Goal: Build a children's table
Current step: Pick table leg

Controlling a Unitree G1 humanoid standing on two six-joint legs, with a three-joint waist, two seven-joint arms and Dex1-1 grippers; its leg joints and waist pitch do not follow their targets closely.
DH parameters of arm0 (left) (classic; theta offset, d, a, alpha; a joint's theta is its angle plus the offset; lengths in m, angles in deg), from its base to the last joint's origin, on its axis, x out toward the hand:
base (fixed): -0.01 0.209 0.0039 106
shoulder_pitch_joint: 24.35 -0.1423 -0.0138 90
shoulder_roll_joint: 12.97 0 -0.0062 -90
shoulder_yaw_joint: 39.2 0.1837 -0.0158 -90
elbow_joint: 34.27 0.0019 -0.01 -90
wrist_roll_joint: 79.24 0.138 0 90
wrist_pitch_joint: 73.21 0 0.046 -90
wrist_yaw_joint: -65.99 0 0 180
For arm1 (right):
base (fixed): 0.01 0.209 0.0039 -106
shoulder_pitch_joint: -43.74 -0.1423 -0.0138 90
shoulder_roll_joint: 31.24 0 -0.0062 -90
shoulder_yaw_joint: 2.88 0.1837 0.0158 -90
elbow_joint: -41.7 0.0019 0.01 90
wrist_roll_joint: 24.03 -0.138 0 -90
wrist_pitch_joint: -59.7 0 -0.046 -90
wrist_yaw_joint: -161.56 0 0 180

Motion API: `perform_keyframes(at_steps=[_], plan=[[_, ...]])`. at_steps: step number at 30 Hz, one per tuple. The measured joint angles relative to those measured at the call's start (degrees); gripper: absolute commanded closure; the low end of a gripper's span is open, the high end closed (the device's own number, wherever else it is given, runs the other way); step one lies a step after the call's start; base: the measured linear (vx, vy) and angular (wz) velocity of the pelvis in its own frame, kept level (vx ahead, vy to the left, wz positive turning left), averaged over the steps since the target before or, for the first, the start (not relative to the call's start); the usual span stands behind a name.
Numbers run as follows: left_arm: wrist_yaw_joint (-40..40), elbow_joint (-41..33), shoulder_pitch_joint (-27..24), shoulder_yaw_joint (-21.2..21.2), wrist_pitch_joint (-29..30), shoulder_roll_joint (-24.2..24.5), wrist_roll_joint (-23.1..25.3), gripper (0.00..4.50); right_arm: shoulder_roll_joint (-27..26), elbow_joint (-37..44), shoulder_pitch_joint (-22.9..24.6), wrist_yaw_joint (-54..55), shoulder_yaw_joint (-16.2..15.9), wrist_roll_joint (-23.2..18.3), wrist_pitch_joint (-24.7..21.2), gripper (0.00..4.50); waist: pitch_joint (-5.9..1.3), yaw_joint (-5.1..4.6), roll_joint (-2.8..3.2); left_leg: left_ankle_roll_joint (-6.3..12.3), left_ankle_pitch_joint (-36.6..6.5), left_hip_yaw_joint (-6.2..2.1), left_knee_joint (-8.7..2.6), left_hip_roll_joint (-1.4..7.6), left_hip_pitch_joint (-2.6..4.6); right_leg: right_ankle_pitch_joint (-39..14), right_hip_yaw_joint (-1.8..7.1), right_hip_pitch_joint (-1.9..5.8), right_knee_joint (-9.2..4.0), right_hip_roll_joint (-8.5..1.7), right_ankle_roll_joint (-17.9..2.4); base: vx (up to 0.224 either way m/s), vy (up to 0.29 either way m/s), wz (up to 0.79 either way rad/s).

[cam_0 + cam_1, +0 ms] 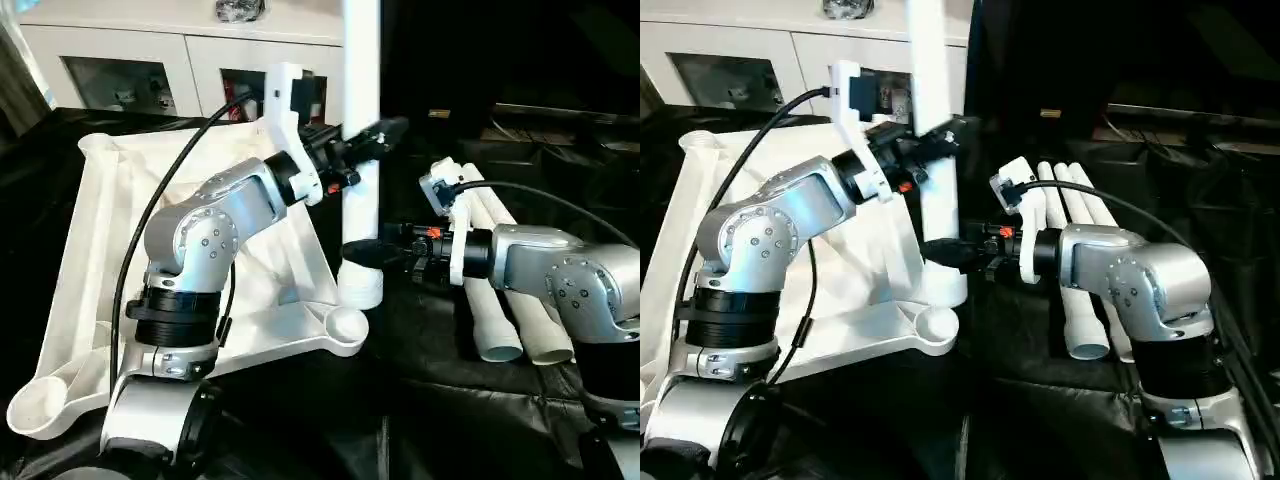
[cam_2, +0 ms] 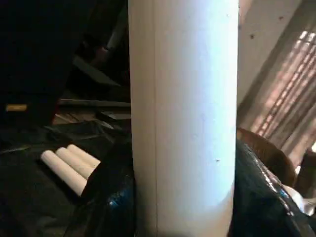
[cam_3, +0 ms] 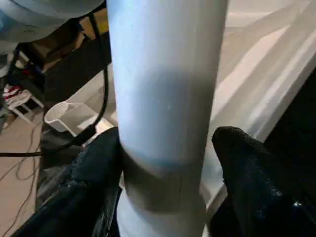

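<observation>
Between both grippers, leg (image 1: pixel 360 150) upright

Both arms' fingers (image 3: pixel 94 187) around the leg, left (image 1: pixel 375 138) above right (image 1: pixel 362 254).

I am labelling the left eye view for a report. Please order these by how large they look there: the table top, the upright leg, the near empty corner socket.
1. Table top, largest.
2. Upright leg, held by the left gripper; its top is cut off, so its full length is unsure.
3. Near empty corner socket, smallest, though nearest the camera.
</observation>
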Motion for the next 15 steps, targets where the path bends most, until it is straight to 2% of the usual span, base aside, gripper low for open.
perform_keyframes(at_steps=[15], plan=[[2.05, -0.26, 0.24, 0.02, 0.94, -0.17, -1.51, 2.66, 0.09, -0.06, 0.1, -1.23, -3.22, 1.17, 0.69, 1.44, 0.12, 0.02, -0.21, 0.0, 0.0, 0.0, 0.03, 0.0, -0.01, 0.02, 0.0, 0.0, 0.01, 0.0, -0.01, 0.0, 0.0, 0.0]])
